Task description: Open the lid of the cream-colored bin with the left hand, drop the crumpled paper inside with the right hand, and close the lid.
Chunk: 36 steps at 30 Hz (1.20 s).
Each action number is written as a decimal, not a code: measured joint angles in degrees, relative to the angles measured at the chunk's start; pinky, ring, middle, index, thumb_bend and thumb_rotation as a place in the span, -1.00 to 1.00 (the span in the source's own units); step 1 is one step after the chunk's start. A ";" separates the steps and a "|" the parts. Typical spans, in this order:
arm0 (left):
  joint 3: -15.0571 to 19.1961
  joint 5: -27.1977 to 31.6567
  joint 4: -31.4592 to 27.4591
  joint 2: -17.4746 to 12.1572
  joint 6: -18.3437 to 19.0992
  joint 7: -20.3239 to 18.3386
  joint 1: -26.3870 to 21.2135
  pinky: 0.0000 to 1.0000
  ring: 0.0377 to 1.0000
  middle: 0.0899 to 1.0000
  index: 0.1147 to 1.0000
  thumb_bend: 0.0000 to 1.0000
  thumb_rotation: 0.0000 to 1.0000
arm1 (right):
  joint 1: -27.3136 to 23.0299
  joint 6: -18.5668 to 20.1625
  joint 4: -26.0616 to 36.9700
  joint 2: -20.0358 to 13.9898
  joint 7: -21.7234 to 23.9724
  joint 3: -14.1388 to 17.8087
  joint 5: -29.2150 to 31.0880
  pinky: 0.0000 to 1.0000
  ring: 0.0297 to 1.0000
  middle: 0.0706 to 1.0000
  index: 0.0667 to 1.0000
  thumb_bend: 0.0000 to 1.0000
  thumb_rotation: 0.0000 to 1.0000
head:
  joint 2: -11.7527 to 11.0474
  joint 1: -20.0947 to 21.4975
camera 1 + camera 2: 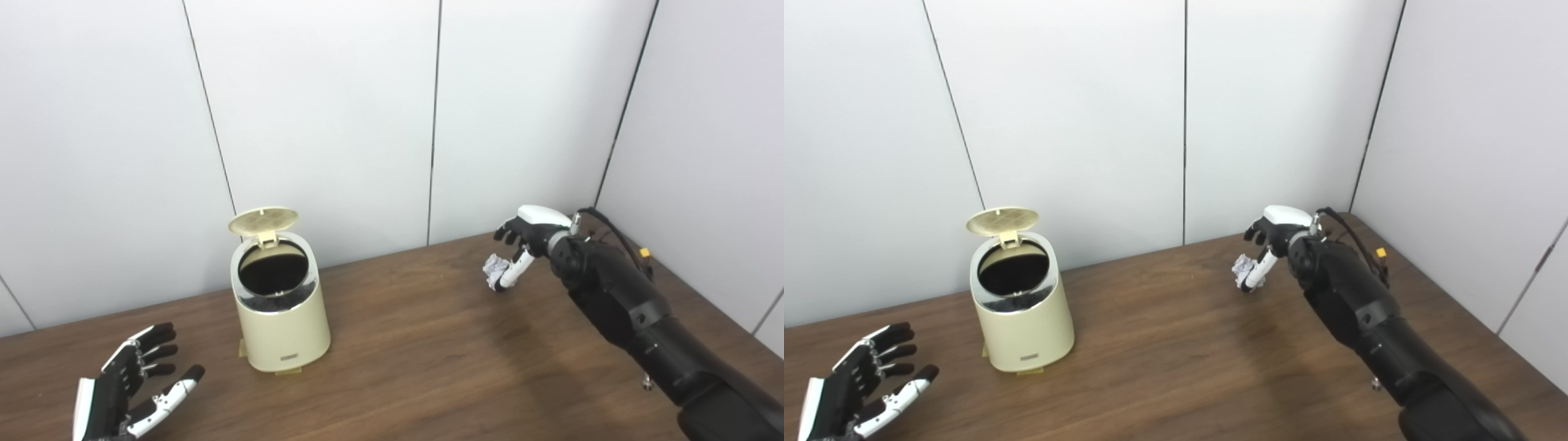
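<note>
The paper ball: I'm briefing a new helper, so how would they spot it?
Start at the wooden table and go to its far right. There the right robot hand closes on a small white paper ball, the only crinkled thing, far from the bin.

We see a dark brown wooden table (398, 343) with grain running along its length — its far edge meets a white panelled wall (318, 110). Thin dark seams (433, 122) split the wall into panels — a second wall (710, 135) closes the right corner.
</note>
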<state>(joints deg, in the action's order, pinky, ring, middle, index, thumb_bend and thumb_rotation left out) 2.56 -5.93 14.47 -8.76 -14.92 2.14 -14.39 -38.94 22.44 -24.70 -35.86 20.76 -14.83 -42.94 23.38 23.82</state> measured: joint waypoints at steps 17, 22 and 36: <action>0.02 -0.38 -2.67 -0.46 2.47 -0.97 1.87 0.32 0.44 0.49 0.48 0.33 -0.84 | 0.41 -2.68 -1.13 0.85 -0.34 -2.53 2.31 0.19 0.25 0.31 0.35 0.58 -0.67 | 1.49 -0.09; 0.03 -0.41 -3.06 -0.67 3.27 -1.37 2.14 0.34 0.45 0.49 0.49 0.32 -0.84 | 1.27 -2.83 -0.68 0.75 0.19 -2.98 2.42 0.12 0.21 0.30 0.35 0.58 -0.68 | 1.93 -0.09; 0.02 -0.83 -3.06 -0.82 4.00 -2.01 2.18 0.33 0.44 0.48 0.49 0.33 -0.82 | 2.10 -5.17 -0.34 -0.42 0.16 -3.19 3.36 0.01 -0.15 -0.07 -0.07 0.04 -1.00 | 2.81 0.09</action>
<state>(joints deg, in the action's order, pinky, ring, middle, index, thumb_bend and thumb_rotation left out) 2.58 -6.76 11.42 -9.58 -10.92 0.14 -12.21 -36.84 17.27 -25.04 -36.28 20.92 -18.02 -39.59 26.19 23.91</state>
